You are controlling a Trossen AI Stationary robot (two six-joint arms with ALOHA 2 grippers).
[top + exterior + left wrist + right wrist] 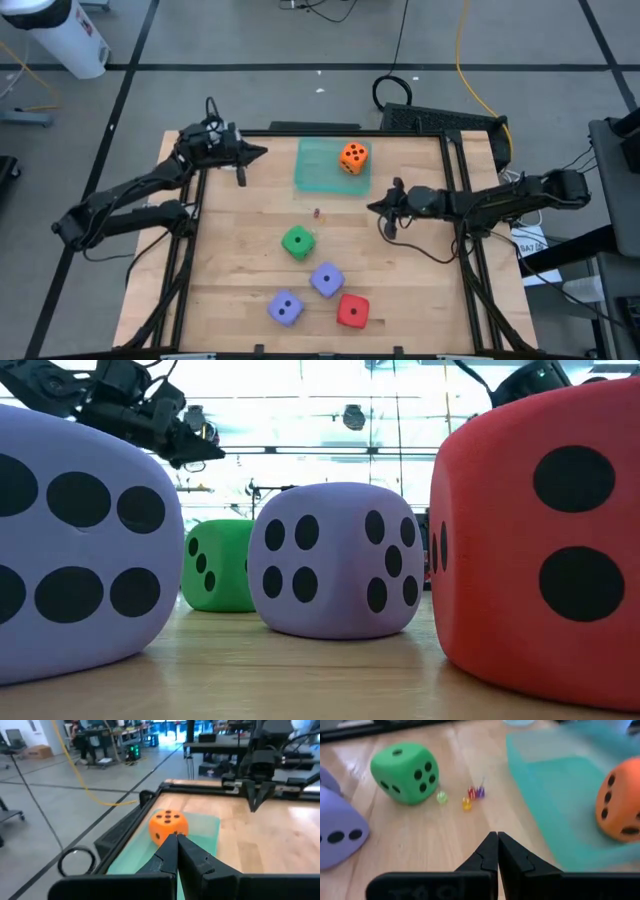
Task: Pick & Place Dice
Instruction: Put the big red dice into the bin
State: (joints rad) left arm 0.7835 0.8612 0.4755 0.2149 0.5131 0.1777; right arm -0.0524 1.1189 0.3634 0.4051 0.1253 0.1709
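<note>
The orange die (352, 157) rests on the flat green tray (320, 172) at the table's far middle. On the wood nearer the front lie the green die (297, 242), two purple dice (327, 280) (285, 309) and the red die (352, 311). My left gripper (262, 152) is shut and hangs at the far left, pointing toward the tray and apart from it; in its wrist view the orange die (168, 825) lies beyond the fingertips. My right gripper (372, 207) is shut, right of the tray's near edge, holding nothing.
A few tiny coloured dice (467, 797) lie on the wood between the green die (406, 772) and the tray (560, 785). Black frame rails (455, 200) border the table's sides. In the low view the purple dice (335, 560) and the red die (540, 540) fill the foreground.
</note>
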